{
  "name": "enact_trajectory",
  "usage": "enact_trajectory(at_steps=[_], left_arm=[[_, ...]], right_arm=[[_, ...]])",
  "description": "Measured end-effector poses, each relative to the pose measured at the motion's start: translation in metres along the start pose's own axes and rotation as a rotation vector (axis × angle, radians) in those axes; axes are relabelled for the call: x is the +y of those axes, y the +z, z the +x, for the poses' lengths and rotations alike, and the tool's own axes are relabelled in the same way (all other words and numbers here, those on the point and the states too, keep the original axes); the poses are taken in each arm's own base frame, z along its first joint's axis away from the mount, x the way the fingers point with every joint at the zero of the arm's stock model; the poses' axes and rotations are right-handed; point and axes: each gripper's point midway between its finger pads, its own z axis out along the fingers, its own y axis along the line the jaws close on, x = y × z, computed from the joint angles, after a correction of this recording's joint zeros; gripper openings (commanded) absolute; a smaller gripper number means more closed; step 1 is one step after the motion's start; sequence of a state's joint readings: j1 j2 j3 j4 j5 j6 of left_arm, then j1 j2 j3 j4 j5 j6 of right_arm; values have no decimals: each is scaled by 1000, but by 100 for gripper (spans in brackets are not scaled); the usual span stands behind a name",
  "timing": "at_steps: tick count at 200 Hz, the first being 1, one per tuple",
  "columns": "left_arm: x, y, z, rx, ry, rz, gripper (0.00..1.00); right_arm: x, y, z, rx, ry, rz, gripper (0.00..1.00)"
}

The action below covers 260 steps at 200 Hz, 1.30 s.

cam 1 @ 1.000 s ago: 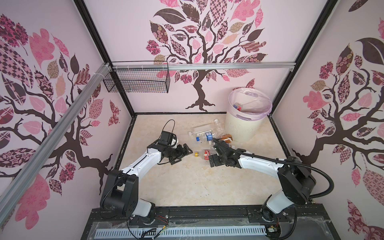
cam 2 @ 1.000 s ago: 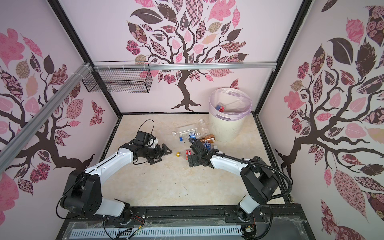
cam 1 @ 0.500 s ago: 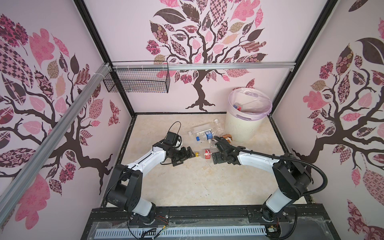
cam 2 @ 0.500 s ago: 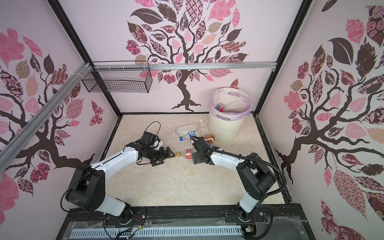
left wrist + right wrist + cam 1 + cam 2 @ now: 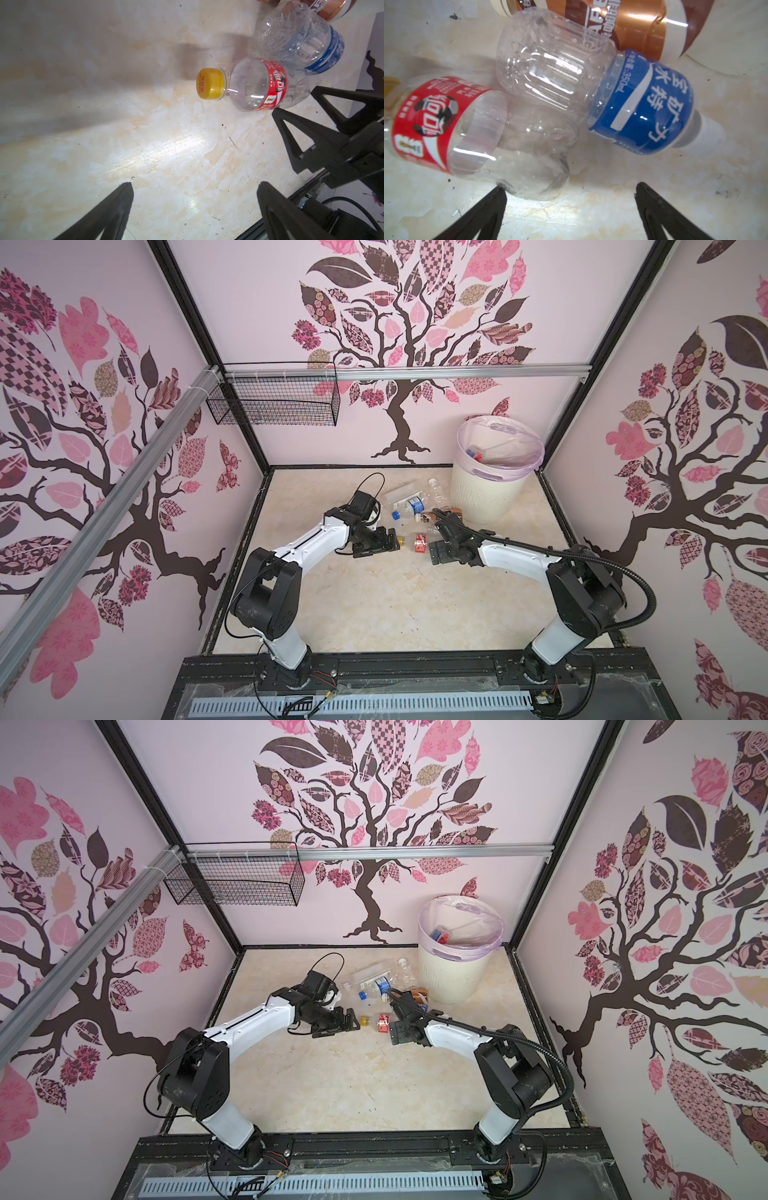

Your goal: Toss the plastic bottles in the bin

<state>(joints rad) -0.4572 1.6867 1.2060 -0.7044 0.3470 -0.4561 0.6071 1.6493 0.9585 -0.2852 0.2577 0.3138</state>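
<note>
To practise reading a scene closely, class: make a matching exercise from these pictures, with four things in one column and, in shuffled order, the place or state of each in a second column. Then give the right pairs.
Things
1. red-labelled bottle
2. bin
3. wire basket
4. left gripper

Places or states
A. hanging from the metal rail
B. lying on its side on the floor
C. standing upright in the back right corner
D. open, holding nothing

Pairs: 1-B, 2-C, 3-A, 4-D
</note>
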Motion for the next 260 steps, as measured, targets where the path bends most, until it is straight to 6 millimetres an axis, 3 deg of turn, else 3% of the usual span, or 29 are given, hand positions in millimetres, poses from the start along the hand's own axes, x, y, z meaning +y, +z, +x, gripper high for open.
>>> enact_trajectory(at_steps=[30,106,157,188,235,260], left_arm=[[2,-1,-5,0,45,-32,97],[-22,6,-29,-10,188,-67,97],[-35,13,-33,-4,181,-46,98],[-30,8,-37,-18,111,-29,98],[-5,-20,-42,-75,-38,22,98],[0,-29,-38,-87,-75,43,98]], right_arm=[[-1,-2,0,-3,1,-2,100],[-6,-20,10,-31,23,-35,99],[9,-25,11,-36,42,-135,100],[19,-27,6,-51,46,-191,100],[38,-23,-2,-43,52,-268,100],[52,-22,-3,-36,54,-301,100]])
